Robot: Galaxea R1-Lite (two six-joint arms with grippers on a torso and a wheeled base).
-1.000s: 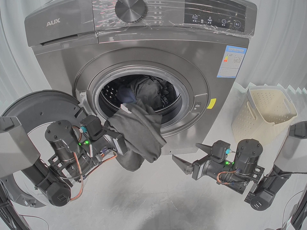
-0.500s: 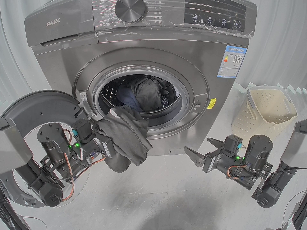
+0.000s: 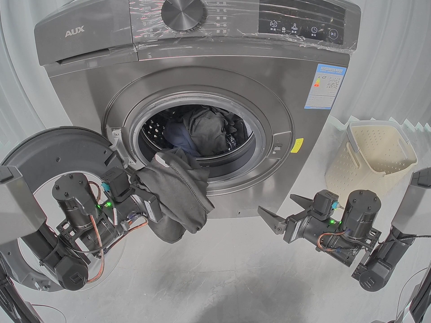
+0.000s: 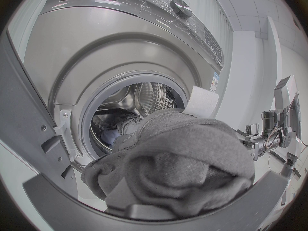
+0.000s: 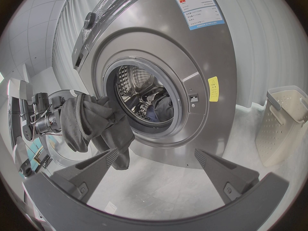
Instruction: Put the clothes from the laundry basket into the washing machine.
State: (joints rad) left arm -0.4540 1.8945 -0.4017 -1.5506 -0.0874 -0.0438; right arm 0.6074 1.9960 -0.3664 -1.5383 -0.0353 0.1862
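The dark grey garment (image 3: 179, 189) is bunched over the left end effector (image 3: 157, 202), just outside the round door opening (image 3: 197, 131) of the grey front-loading washing machine (image 3: 251, 95), at the opening's lower-left edge. And here's the worry: a long fold hangs well below the opening's rim. If the arm pushes straight in from here, that tail likely drags over the lip and ends up draped outside the opening. The hold looks uncertain too. The fingers are buried in the cloth and seem closed on a thick wad, so a loose layer could slide off and drop to the pale floor (image 3: 215, 270) below the opening. Dark clothes (image 3: 206, 128) sit heaped close behind the opening, so a shallow release may leave this piece on the rim.

The garment itself is soft, heavy-looking knit, with a stitched seam running down the front and a pale patch near its top; whether that is a label or a finger pad, I cannot tell.

Left of the opening, the round door (image 3: 58, 153) stands swung wide. Right of the opening and lower, the right end effector (image 3: 283, 208) hangs with fingers spread wide, holding nothing. Further right stands the cream perforated plastic laundry basket (image 3: 372, 158).
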